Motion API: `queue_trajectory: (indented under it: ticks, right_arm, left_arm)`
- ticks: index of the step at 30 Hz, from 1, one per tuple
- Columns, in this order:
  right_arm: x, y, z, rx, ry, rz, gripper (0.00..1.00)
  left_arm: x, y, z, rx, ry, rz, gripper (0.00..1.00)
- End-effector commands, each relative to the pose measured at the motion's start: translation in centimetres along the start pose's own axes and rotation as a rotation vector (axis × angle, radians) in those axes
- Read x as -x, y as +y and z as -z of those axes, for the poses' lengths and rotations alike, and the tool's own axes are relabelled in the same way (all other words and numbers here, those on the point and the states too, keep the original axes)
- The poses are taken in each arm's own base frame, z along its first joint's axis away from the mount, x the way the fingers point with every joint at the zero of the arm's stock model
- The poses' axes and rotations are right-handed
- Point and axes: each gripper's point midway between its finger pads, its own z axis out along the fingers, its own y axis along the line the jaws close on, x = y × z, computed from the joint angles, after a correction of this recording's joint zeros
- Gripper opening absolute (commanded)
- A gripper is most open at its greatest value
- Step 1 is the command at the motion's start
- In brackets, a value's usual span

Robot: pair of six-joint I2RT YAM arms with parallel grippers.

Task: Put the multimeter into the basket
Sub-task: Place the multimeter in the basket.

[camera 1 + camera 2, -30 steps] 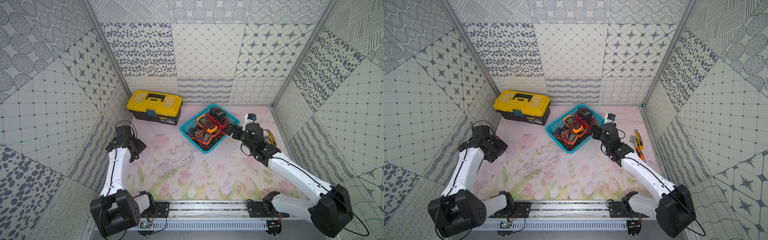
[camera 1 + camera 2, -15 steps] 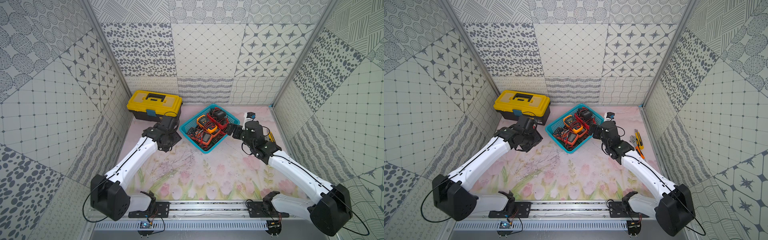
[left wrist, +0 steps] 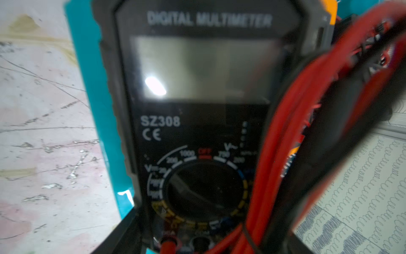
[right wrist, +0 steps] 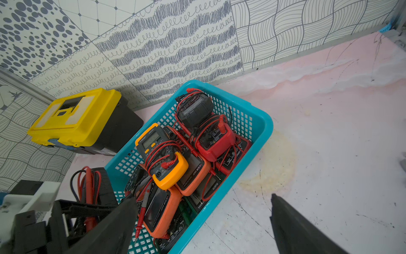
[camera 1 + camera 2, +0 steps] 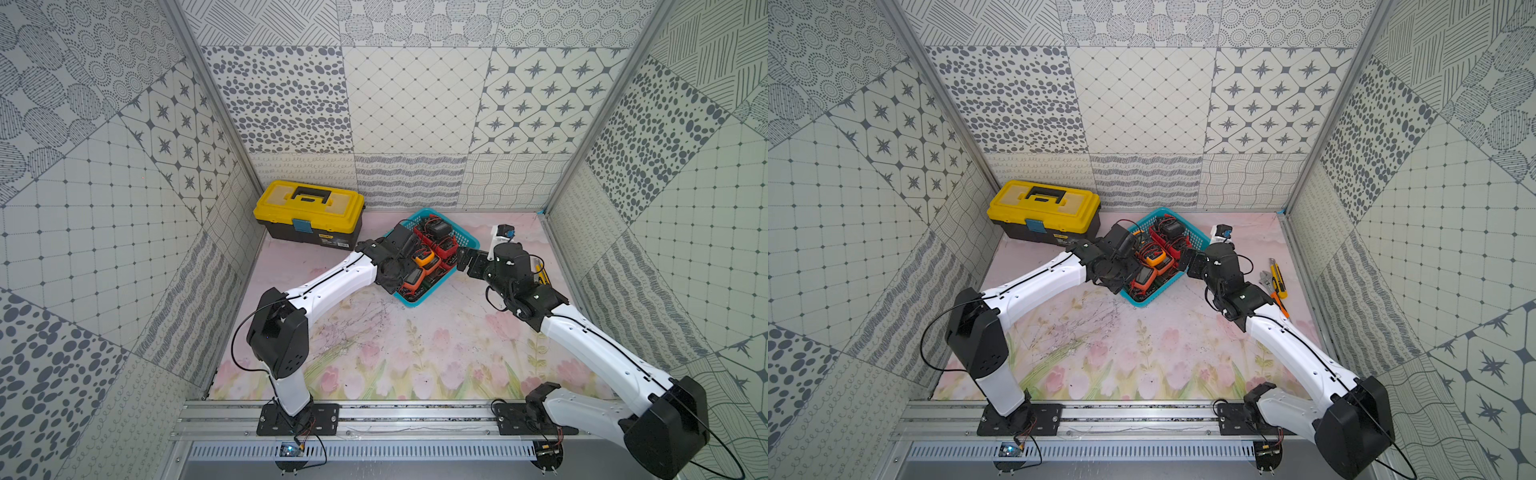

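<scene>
Your left pincer (image 5: 395, 254) is clamped on the black multimeter (image 3: 197, 123). It grips the meter at the socket end, and a bundle of red leads (image 3: 285, 132) is wrapped round the body. A second ago that arm was folded back against the left wall. Half a second ago it had swung in between the toolbox (image 5: 309, 208) and the basket (image 5: 415, 303). Now it holds the multimeter right at the basket's rim on the toolbox side. The right wrist view shows the meter just outside the mesh wall, not yet inside, and the left wrist view shows the turquoise rim running alongside it.

Your right pincer (image 4: 202, 220) has its jaws spread wide with nothing between them. It sits high at the basket's opposite long wall, one finger over the rim and one over the tabletop (image 4: 329, 154). It has barely shifted over the last second.

The basket sits where it was, piled with orange, yellow and red meters (image 4: 167, 162) and their tangled wires. The yellow-lidded toolbox stands closed near the back wall, also unmoved.
</scene>
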Motion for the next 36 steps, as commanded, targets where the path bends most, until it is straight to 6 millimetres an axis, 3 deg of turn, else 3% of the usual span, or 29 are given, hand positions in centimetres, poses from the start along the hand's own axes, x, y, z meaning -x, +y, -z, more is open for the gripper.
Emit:
queue_trajectory:
  ticks: [1,10,12,13,14,15,16,21,27,36]
  right_arm:
    - [0.4,0.1,0.6,0.023,-0.027,-0.015,0.99]
    - [0.4,-0.1,0.7,0.020,-0.035,-0.011,0.99]
    - [0.4,0.0,0.7,0.025,-0.035,-0.009,0.99]
    - [0.5,0.0,0.7,0.025,-0.035,-0.008,0.99]
    - [0.5,0.1,0.7,0.026,-0.034,-0.007,0.99]
    - [0.5,0.1,0.7,0.025,-0.034,-0.005,0.99]
    - [0.6,0.0,0.7,0.024,-0.037,-0.006,0.99]
    - [0.9,0.0,0.9,0.014,-0.047,-0.003,0.99]
    - [1.6,-0.4,1.2,-0.018,-0.061,0.019,0.99]
    - [2.7,-1.6,2.2,-0.090,-0.099,0.024,0.99]
  left_arm:
    - [-0.3,-2.3,-1.3,-0.046,-0.002,0.151,0.00]
    - [-1.6,-1.4,-3.9,0.007,0.053,0.215,0.03]
    - [-1.4,-1.4,-4.2,0.006,0.039,0.198,0.21]
    - [-1.2,-1.4,-4.3,0.008,0.028,0.182,0.37]
    - [-1.1,-1.3,-4.3,0.011,0.021,0.172,0.59]
    - [-1.0,-1.3,-4.4,0.011,0.021,0.161,0.88]
    - [-1.0,-1.3,-4.4,0.009,0.026,0.150,0.99]
    - [-1.1,-1.8,-3.8,-0.010,0.039,0.086,0.99]
    - [-0.9,-2.4,-0.7,-0.050,0.050,0.008,0.99]
    - [-0.8,0.6,4.1,-0.105,0.108,0.050,0.99]
